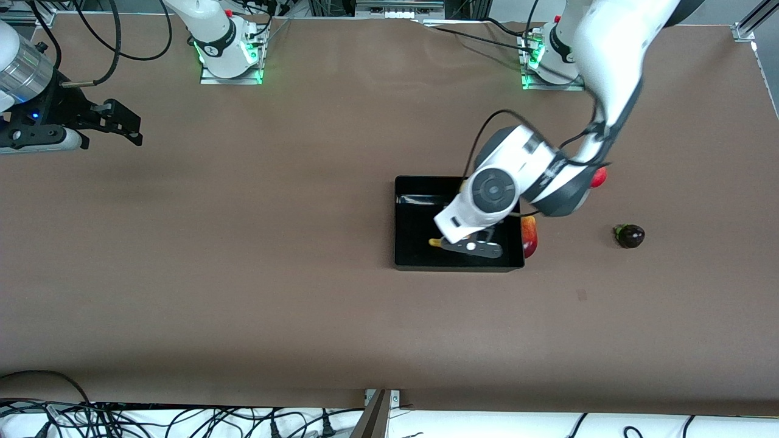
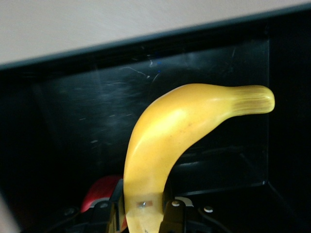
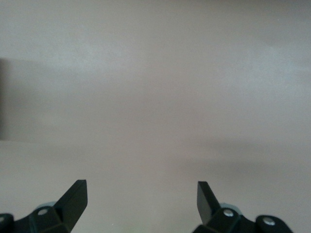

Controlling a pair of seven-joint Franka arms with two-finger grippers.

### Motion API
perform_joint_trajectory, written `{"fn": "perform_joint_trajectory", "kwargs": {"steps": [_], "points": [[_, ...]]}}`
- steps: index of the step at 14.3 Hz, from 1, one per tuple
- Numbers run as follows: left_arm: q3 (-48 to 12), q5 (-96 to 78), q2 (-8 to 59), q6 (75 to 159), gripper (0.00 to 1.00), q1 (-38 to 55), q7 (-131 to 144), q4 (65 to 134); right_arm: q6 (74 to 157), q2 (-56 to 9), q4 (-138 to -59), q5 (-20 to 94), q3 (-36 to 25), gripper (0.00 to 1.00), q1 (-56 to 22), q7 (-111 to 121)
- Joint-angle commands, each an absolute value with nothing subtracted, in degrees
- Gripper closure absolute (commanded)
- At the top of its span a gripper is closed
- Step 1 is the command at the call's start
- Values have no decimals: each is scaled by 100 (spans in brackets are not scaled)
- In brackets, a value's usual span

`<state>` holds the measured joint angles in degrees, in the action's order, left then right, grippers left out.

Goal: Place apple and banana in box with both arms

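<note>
Left pincer clamped on banana, above box

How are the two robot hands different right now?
The left gripper is shut on the banana, while the right gripper is open and holds nothing. The left gripper is above the black box; the right gripper hangs over bare table at the right arm's end, where that arm waits. Both are black two-finger grippers.
</note>
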<state>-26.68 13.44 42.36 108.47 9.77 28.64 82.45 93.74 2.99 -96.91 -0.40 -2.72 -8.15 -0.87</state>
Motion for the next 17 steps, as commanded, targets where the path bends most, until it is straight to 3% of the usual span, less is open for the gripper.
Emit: {"fn": "perform_joint_trajectory", "kwargs": {"steps": [1, 3, 4, 5, 6, 10, 14, 17], "points": [[-2610, 1397, 4639, 10933, 100, 1099, 2936, 8121, 9290, 246, -9554, -62, -202, 0, -729, -114], [-2619, 1397, 4772, 11047, 100, 1099, 2927, 8121, 9281, 255, -9554, -53, -193, 0, -738, -123], [-2619, 1389, 4764, 11057, 90, 1099, 2927, 8112, 9281, 246, -9554, -53, -193, 0, -738, -123], [-2619, 1380, 4738, 11048, 19, 1090, 2944, 8086, 9281, 246, -9554, -53, -193, 0, -738, -123], [-2610, 1397, 4650, 10987, 0, 994, 2927, 8060, 9281, 255, -9554, -53, -193, 0, -738, -123], [-2602, 1353, 3414, 10435, 0, 731, 2953, 8007, 9290, 246, -9545, -53, -193, 0, -738, -114], [-2672, 1310, 2226, 9320, 0, -358, 2481, 7989, 9316, 246, -9545, -53, -193, 0, -738, -88], [-2279, 908, 1532, 8860, 0, -615, 1549, 7875, 9334, 246, -9545, -44, -193, 0, -730, -123]]}}
